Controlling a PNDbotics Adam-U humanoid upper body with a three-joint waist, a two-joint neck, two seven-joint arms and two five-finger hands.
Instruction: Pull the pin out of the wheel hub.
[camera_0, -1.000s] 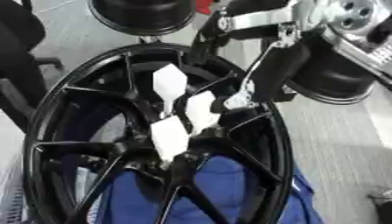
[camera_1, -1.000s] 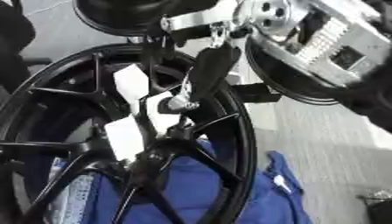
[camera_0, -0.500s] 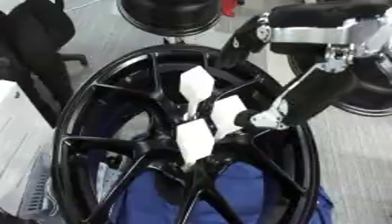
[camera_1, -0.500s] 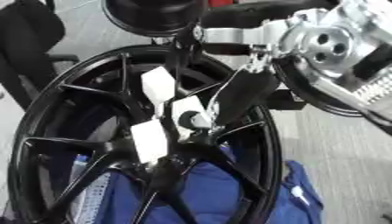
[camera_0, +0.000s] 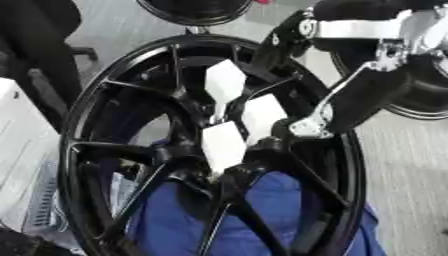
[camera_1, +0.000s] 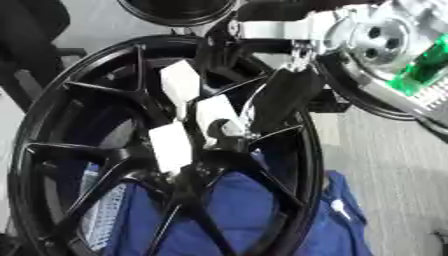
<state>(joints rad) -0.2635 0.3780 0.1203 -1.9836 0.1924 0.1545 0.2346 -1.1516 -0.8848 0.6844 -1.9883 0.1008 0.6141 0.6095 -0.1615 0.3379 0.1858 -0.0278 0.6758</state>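
Left eye view: right hand (camera_0: 308, 125) stayed at wheel hub (camera_0: 236, 165).

Even, fairly bright light; soft, blurred pictures.

The pale floor (camera_0: 411, 165) reads evenly lit with only faint shadow, while the black wheel (camera_0: 105, 150) swallows detail, its spokes showing dull sheen. Three white blocks (camera_0: 224, 144) at the hub are nearly blown out. The hand (camera_1: 282, 95) smears at its edges, perhaps from motion. The blue cloth (camera_1: 236, 215) looks soft too.

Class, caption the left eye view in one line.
Right hand reaches the centre of a black wheel hub beside three white blocks.
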